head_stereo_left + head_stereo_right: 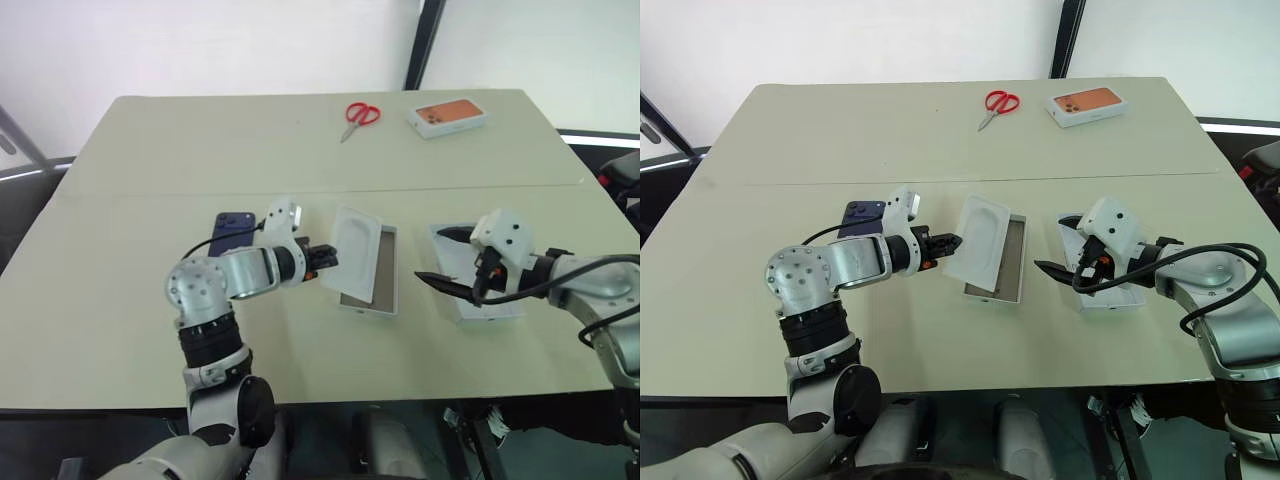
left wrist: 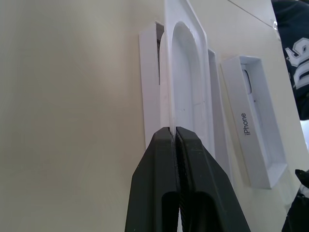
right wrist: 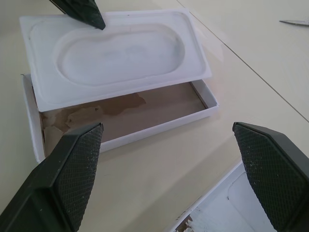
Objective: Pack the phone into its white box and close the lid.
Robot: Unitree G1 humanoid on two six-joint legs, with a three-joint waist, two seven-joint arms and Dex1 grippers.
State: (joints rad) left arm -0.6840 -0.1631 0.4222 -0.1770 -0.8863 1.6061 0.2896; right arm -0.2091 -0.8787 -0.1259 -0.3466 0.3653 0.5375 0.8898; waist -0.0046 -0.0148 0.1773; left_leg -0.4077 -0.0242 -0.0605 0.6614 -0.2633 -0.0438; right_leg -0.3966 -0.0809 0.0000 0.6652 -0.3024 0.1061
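Currently the left gripper [image 1: 325, 260] is pinched shut on the near-left edge of the flat white insert [image 1: 357, 243], the one with the oval recess, holding it tilted half out of the white box [image 1: 383, 290], whose tan floor shows beneath on the 3 o'clock side. The right gripper [image 1: 1058, 252] stands spread wide and empty above the lid [image 1: 1110, 295], which lies hollow side up at 3 o'clock from the box, well apart from it. The phone [image 1: 233, 229] rests on the worktop [image 1: 200, 140] at 9 o'clock from the box, just behind the left forearm. Red scissors [image 1: 359, 116] and an orange-topped box [image 1: 447, 117] sit far off toward 12 o'clock, clear of the work. Judgement: the step in hand is laying the insert into the tray. To do it well, line the insert up with the tray walls before lowering it in, or the light tray will likely drag along. The grip is on a thin rim only, so keep the motion slow. Set it down inside the tray, leaving an open path for the phone pick.
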